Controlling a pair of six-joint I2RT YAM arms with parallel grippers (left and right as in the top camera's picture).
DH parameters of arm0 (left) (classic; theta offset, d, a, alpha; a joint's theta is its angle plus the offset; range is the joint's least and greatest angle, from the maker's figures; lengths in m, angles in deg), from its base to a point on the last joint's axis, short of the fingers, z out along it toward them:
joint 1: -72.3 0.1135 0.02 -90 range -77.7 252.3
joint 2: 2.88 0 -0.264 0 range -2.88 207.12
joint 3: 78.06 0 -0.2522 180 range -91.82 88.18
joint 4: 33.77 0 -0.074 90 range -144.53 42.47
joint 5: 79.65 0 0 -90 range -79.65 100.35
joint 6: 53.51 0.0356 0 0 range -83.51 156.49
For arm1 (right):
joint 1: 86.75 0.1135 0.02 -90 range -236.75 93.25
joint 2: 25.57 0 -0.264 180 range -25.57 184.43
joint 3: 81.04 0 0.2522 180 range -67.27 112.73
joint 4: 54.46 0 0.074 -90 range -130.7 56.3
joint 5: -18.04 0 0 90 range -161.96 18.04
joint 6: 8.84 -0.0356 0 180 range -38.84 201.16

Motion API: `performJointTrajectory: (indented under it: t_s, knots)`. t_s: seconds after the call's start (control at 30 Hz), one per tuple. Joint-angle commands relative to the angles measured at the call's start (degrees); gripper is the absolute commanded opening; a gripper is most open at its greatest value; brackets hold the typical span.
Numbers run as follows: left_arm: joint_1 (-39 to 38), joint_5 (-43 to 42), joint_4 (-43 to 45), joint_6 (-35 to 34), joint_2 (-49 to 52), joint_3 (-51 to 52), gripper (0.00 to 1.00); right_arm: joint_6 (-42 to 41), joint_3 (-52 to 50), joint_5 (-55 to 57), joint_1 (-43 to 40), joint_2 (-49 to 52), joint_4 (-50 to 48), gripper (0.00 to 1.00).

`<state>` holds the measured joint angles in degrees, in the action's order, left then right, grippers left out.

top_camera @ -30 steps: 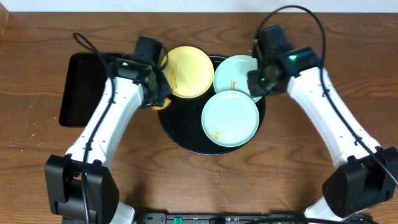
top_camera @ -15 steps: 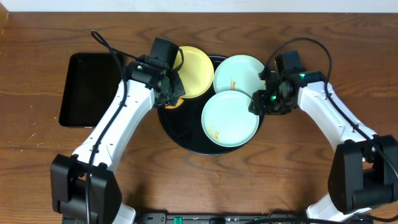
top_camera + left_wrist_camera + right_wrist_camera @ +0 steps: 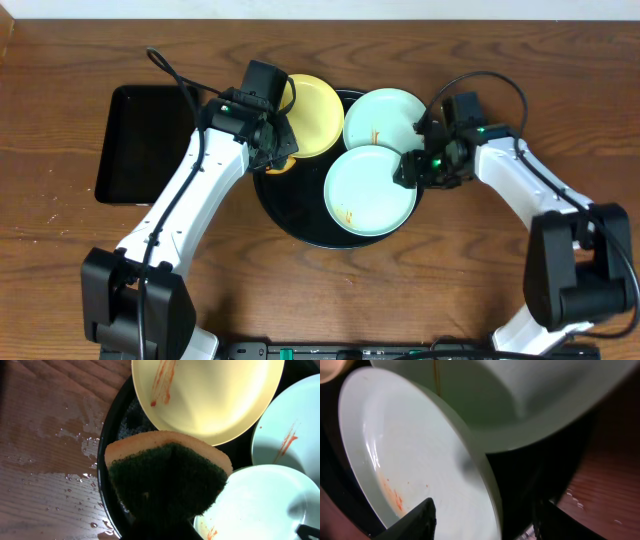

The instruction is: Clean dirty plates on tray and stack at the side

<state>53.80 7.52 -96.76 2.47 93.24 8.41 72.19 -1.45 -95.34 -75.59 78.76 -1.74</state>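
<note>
Now, close your right gripper, open wide across the rim of the plate at the front of the tray, gently; your left gripper holds the sponge.

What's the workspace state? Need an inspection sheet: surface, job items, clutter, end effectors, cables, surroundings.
Surface: wooden table, with water droplets beside the round tray.
Job's things: round black tray holds three plates. The yellow plate overhangs its far-left rim and has red-orange streaks. The far mint plate has one streak. The near mint plate has faint specks.
Clutter: rectangular black tray at the left.
End effectors: left end effector shut on sponge at the tray's left rim. Right end effector open, straddling the near mint plate's right rim.
Cables: left cable and right cable loop off the arms, neither on the plates.
Surroundings: white wall along the far edge.
</note>
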Motion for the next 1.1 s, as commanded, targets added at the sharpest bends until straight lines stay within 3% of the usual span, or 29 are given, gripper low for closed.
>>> performJointTrajectory:
  t_s: [0.0, 0.17, 0.27, 0.3, 0.6, 1.07]
  knots:
    - [0.15, 0.31, 0.09, 1.01, 0.11, -0.33, 0.08, -0.61, -0.76, -6.43, -0.11, 3.63, -1.66, 0.55]
    - [0.15, 0.33, 0.09, 0.98, 0.11, -0.33, 0.08, -0.68, -0.76, -8.85, 0.46, 5.33, -2.91, 0.36]
    - [0.15, 0.31, 0.24, 0.98, 0.11, -0.33, 0.08, -0.72, -0.76, -8.83, 0.61, 5.42, -2.89, 0.04]
    - [0.15, 0.33, 0.28, 0.98, 0.11, -0.33, 0.08, -1.29, -0.76, -8.83, 0.61, 5.42, -2.86, 0.01]
    - [-1.03, 0.28, 0.24, 1.01, 0.11, -0.33, 0.08, -1.70, -0.74, -8.83, 0.79, 5.38, -3.58, 0.01]
    - [-10.03, 1.31, 4.52, -0.79, 1.77, 1.18, 0.08, -5.66, -0.74, -6.43, 3.08, 5.29, -5.46, 0.01]
